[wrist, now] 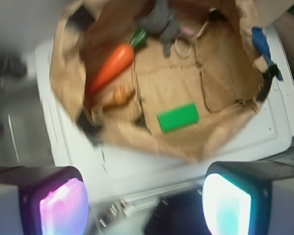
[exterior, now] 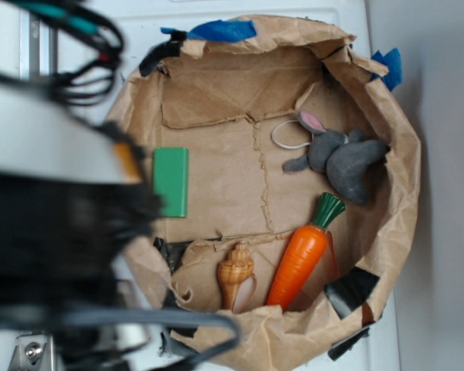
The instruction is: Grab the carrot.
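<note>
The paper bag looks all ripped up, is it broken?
Yes. The paper bag is torn open and flattened into a nest, patched with blue tape. The carrot, shell and bunny look fine.

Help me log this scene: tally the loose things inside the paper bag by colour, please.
Orange: 1, the carrot
Green: 1, the flat block
Grey: 1, the plush bunny
Tan: 1, the seashell
Total: 4
</note>
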Action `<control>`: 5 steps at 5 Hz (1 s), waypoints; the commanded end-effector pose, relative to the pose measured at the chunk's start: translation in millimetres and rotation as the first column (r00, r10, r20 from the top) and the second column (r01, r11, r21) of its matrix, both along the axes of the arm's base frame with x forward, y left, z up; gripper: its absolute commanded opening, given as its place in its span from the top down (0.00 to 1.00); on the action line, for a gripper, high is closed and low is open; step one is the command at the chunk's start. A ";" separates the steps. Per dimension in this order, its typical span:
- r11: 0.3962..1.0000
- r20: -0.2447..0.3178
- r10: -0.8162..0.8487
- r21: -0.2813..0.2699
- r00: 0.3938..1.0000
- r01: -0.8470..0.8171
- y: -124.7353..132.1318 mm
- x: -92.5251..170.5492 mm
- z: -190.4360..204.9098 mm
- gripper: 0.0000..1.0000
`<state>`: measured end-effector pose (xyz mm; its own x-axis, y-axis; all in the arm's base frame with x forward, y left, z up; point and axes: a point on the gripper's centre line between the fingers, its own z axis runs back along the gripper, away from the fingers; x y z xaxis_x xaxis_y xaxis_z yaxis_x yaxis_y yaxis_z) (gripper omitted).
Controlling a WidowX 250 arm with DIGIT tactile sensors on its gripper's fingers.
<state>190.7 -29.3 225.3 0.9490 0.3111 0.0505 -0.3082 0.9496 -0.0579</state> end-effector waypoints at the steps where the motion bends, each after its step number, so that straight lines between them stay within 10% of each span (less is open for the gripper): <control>1: 0.960 0.020 0.277 -0.056 0.961 -0.275 3.6 49.0 -29.7 0.00; 4: 0.960 0.020 0.277 -0.056 0.961 -0.275 3.6 49.0 -29.7 0.00; 5: 0.948 0.000 0.302 0.100 0.953 -0.301 17.5 60.6 -78.8 0.00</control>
<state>247.5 -14.0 136.1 0.8075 0.5885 0.0398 -0.5898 0.8052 0.0614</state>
